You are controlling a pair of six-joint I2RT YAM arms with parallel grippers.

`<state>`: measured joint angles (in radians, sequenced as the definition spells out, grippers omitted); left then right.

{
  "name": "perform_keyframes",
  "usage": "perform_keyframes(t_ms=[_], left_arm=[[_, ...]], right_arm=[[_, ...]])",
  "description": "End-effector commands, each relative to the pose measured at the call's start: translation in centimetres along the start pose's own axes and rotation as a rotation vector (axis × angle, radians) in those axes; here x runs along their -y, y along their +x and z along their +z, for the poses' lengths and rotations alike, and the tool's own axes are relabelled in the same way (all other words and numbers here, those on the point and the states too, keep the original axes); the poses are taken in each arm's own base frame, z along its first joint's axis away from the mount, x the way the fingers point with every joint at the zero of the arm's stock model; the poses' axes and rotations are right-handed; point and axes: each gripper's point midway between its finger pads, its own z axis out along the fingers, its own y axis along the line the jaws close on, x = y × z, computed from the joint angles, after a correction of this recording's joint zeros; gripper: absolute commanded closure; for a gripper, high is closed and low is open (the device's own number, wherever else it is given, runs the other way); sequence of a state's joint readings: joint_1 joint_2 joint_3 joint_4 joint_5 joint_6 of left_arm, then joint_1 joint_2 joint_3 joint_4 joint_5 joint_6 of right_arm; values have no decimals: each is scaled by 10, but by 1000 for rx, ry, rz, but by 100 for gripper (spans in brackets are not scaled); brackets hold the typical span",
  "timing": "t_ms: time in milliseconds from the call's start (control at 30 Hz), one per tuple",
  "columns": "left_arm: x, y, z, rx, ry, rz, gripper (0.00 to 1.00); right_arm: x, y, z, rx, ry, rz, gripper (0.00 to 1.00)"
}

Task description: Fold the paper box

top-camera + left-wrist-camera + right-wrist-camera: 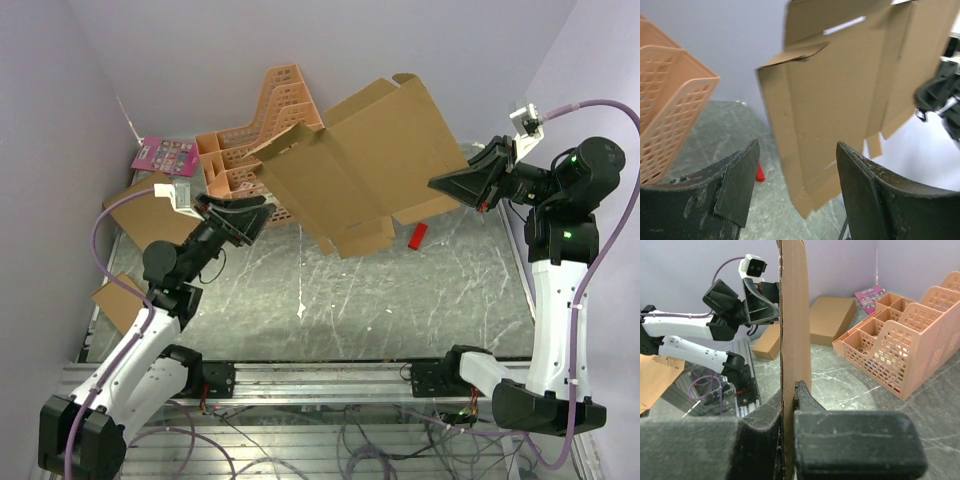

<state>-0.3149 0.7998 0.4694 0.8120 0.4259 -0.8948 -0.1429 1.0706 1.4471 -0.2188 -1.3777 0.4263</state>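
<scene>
Now the plain brown die-cut cardboard paper box [370,165] hangs in the air above the dark green marbled worktop [350,300]. It is opened out into a sheet with notched flaps and tilted, with its lower flaps pointing down toward the middle of the worktop.

The right gripper [440,185] pinches the sheet's right edge. In the right wrist view the cardboard stands edge-on, clamped between the 2 black fingers [850,440].

The left gripper [258,222] is spread, just beside the sheet's lower left edge. In the left wrist view the cardboard shows beyond the gap, and I cannot tell whether it touches either finger.

Behind the sheet stands an orange plastic lattice organiser [270,120]. A small red block [419,235] lies on the worktop below the sheet's right part. At the far left lie a pink printed card [165,155] and a flat brown cardboard box [140,210]. Nearer the arms is a smaller brown cardboard box [118,300].
</scene>
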Motion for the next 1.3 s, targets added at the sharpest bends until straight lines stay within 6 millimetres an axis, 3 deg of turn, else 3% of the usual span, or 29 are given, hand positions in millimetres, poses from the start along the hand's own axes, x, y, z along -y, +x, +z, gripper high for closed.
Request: perform_keyframes(t_ms=[0,167,367,567,767,867,967,1100,1267], left_arm=[[-37,7,2,-34,-213,24,27],[-40,13,4,-38,-200,11,27],[-17,16,21,-48,-31,-31,31],[-9,17,29,-47,4,-23,33],[-7,23,34,-71,2,-25,54],[-9,28,34,-89,-17,-22,79],[-11,33,34,-112,-45,-18,92],[-18,39,33,-149,-125,-9,93],[-31,57,29,-227,-249,-46,93]], right_arm=[[-9,-7,-1,7,-9,-35,100],[-7,-4,-1,8,-10,-29,100],[-6,-2,-2,6,-6,-23,100],[-2,1,-1,5,1,-12,100],[7,5,-1,-1,28,-11,100],[13,9,-2,-7,53,-12,100],[20,15,-3,-17,89,-27,100],[30,30,-7,-57,143,-69,100],[33,66,-7,-124,126,-46,100]])
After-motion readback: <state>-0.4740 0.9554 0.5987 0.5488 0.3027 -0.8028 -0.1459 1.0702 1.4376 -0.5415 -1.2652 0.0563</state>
